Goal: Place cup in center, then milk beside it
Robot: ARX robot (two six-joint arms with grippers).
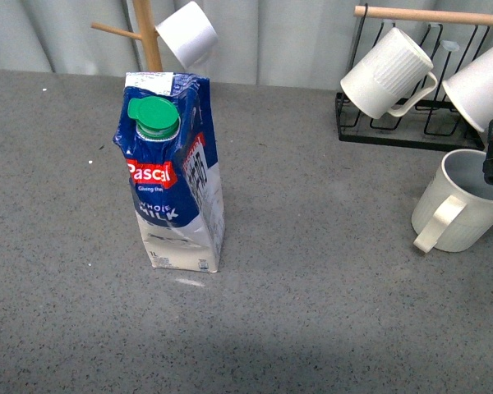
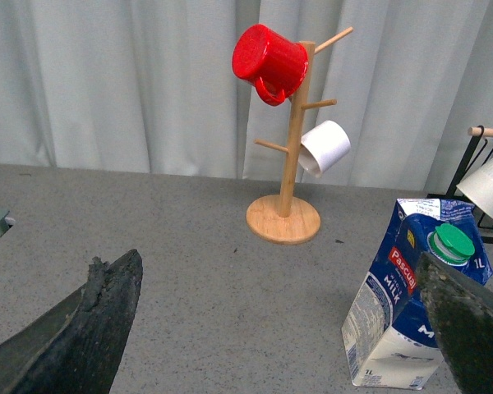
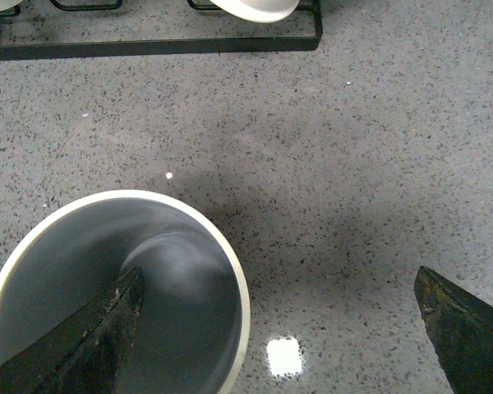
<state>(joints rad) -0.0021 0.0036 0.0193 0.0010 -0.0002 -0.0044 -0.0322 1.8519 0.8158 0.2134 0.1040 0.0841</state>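
1 cream cup (image 1: 470,220), grey inside, loop handle

Upright milk (image 1: 174,185) central; upright cup (image 1: 467,215) far right, well apart.

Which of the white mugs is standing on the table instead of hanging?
The large cream cup at far right, upright, grey inside showing. The mugs behind it hang on the black rack; the small smooth cup hangs on the wooden tree.

Milk ctn (image 1: 174,176) glossy card w/ green plastic cap (image 1: 154,116); cup (image 1: 467,222) glazed ceramic, ribbed ext., smooth grey int.; tabletop (image 1: 329,328) grey speckled stone-look, slight sheen; mug tree (image 2: 289,156) matt wood; rack (image 1: 378,134) black metal wire.
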